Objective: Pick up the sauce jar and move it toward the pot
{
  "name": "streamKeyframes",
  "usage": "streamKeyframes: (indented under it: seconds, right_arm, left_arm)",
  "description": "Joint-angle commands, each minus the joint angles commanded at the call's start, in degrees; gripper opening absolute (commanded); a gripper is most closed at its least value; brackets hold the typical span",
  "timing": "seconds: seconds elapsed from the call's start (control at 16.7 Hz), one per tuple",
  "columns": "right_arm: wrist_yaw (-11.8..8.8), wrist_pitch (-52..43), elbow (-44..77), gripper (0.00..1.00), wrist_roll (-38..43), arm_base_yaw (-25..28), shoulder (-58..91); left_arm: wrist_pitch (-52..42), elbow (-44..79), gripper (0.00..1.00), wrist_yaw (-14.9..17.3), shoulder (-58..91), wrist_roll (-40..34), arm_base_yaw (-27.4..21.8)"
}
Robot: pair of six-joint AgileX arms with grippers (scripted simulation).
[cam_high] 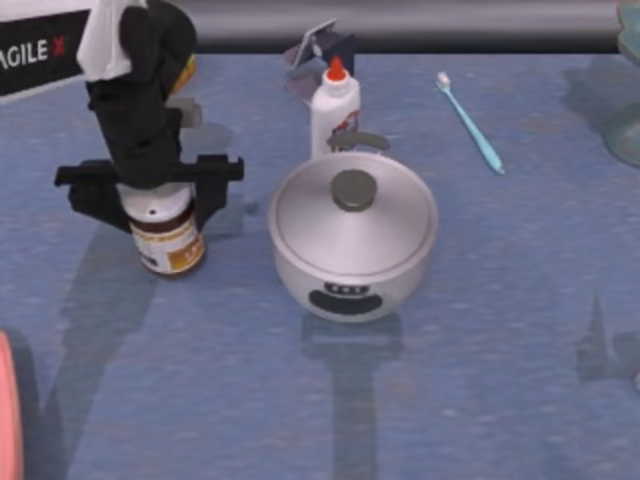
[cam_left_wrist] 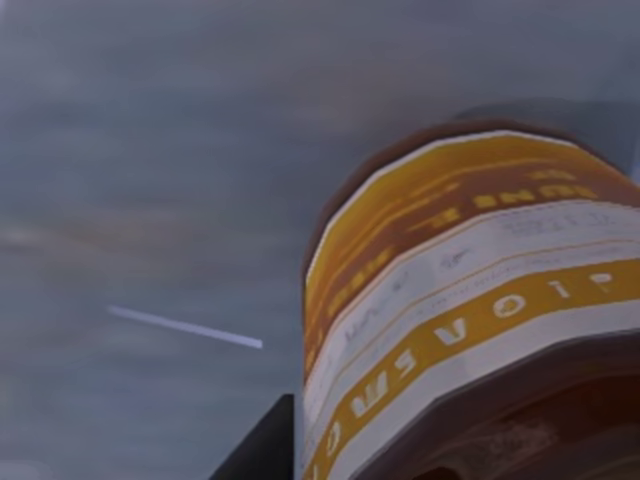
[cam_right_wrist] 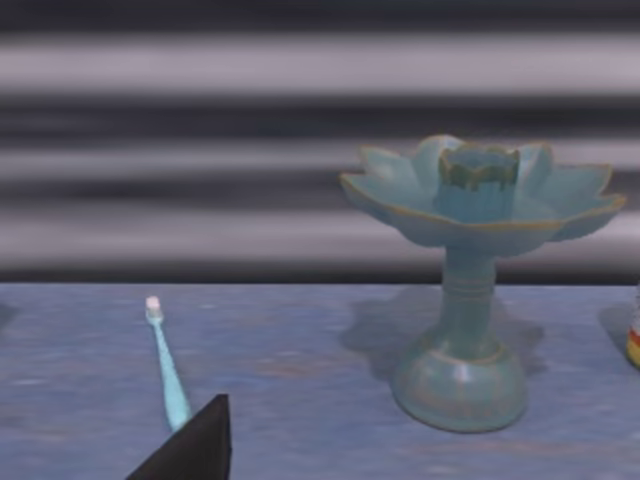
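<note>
While the left gripper [cam_high: 150, 195] clamps the sauce jar [cam_high: 168, 240] by its lid, the pot [cam_high: 352, 235] sits just beside it.

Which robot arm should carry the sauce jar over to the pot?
Left. Its gripper sits right over the sauce jar, fingers at both sides, just left of the pot. The right arm isn't in the top view.

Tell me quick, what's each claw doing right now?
Left claw: closed on the sauce jar, left of the pot.
Right claw: cannot be told; only a dark tip shows.
</note>
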Motion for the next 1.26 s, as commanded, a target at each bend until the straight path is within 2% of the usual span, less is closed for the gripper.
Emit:
streamKeyframes:
  seconds: [0.12,0.9,1.26]
  right_arm:
    - [0.00,0.00,0.00,1.00,0.00,0.00,0.00]
    - [0.00,0.00,0.00,1.00,0.00,0.00,0.00]
    - [0.00,0.00,0.00,1.00,0.00,0.00,0.00]
  left_arm:
    - [0.00,0.00,0.00,0.00,0.00,0.00,0.00]
    - [0.00,0.00,0.98,0.00,0.00,0.00,0.00]
    - [0.00,0.00,1.00,0.00,0.00,0.00,0.00]
